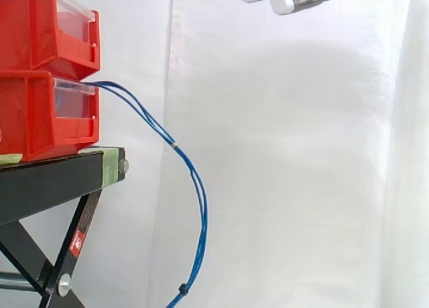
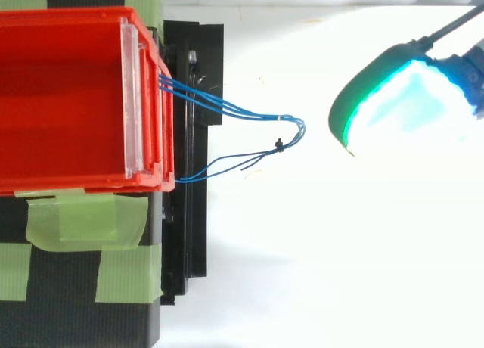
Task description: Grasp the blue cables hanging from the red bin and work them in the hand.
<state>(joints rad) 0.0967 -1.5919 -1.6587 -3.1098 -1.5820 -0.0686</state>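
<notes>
A: What takes up most of the scene?

B: A white curtain [image 1: 288, 187] runs behind everything. At the left, a black stand [image 1: 47, 181] patched with green tape [image 2: 83, 219] carries two red bins, one on the other: the upper bin [image 1: 33, 27] rests on the lower bin [image 1: 27, 114].

A: Where is the robot's hand?

B: In the side view the hand [image 1: 287, 1] sits at the top edge, right of centre, high above the stand. From above, the hand [image 2: 404, 106] appears at the right, glowing cyan with a green rim. So little of it shows that I cannot tell whether it is released or clenched.

A: And the cables?

B: The blue cables [image 1: 203, 207] come out at the clear front panel [image 1: 74, 100] of the lower bin. They arc down and to the right, then drop past the stand's edge to the bottom of the side view. They hang free, well apart from the hand. From above, the blue cables [image 2: 227, 107] reach out from the bin front toward the hand, then loop back toward the bin's near corner.

A: Anything smaller?

B: A small black tie [image 1: 181, 289] binds the strands low on the hanging run. From above, the tie sits near the tip of the loop.
</notes>
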